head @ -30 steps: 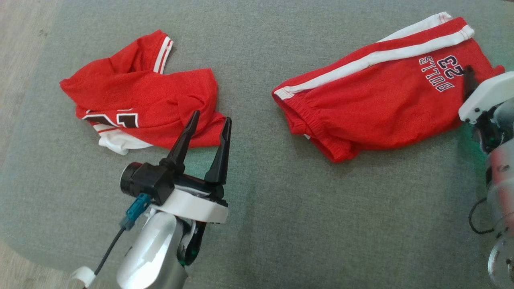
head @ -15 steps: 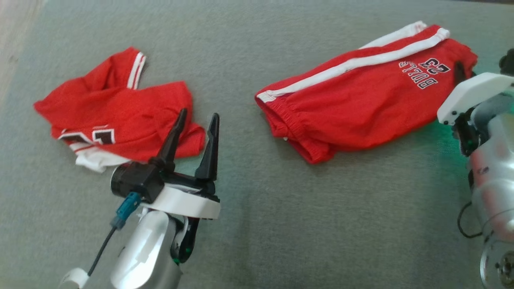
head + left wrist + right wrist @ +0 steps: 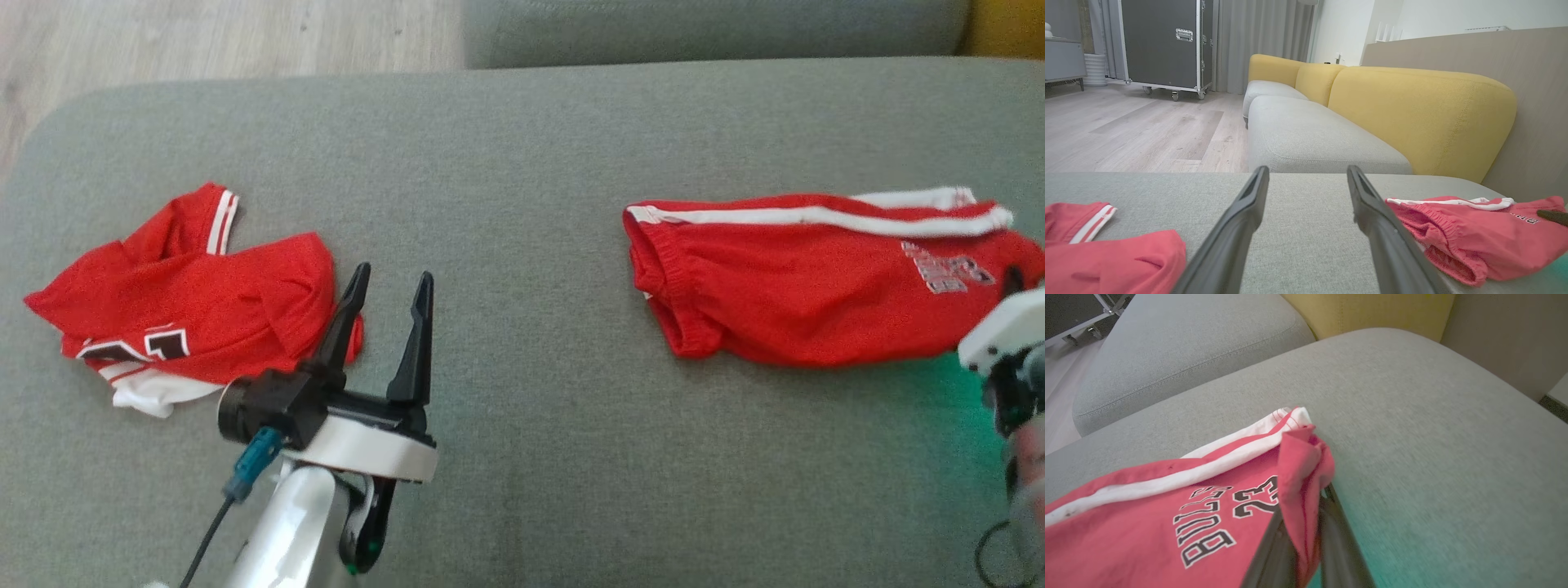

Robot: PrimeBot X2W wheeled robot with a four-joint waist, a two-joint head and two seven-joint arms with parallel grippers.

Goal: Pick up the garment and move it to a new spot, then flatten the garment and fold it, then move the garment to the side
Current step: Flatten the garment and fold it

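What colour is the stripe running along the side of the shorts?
White, against the red shorts; the right wrist view shows the stripe best.

Tips of right gripper (image 3: pixel 1306 516) buried under a fold of the shorts (image 3: pixel 1167 506), shorts cropped at left and bottom edges in right wrist view, shorts print blurred and unreadable in head view, jersey (image 3: pixel 188 318) number partly tucked under a fold, jersey cropped by left wrist view's corner.

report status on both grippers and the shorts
Left gripper open, empty, by the jersey. Right gripper shut on a corner of the shorts, rest lying on the cushion. Jersey well apart from shorts.
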